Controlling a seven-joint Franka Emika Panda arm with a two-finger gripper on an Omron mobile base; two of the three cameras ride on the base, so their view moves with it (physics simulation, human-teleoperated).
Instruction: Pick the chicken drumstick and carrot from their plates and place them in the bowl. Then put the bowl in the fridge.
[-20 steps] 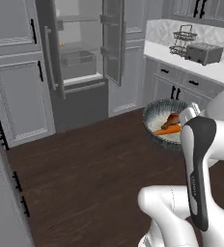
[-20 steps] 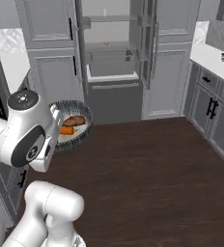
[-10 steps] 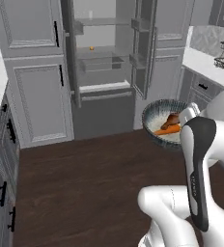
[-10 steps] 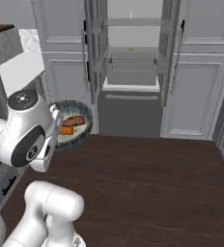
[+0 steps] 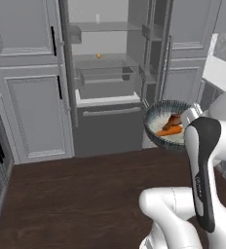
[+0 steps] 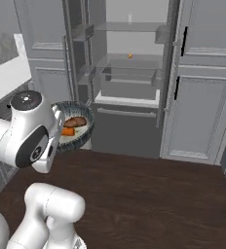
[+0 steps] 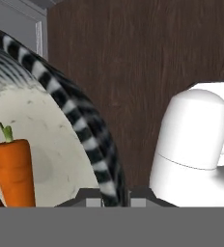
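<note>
Swinging with the base, both base cameras are now facing the open fridge [image 5: 105, 78] squarely, so it is sitting larger at the top centre of each frame than half a second ago. One bowl [image 5: 156, 118] is riding at the arm's end at centre right of the left base view, unchanged relative to the arm, carrying one carrot [image 5: 167, 130] and one chicken drumstick [image 5: 172, 120]. At the hand view's bottom edge the fingers [image 7: 115, 201] are pinching the bowl's rim.
</note>
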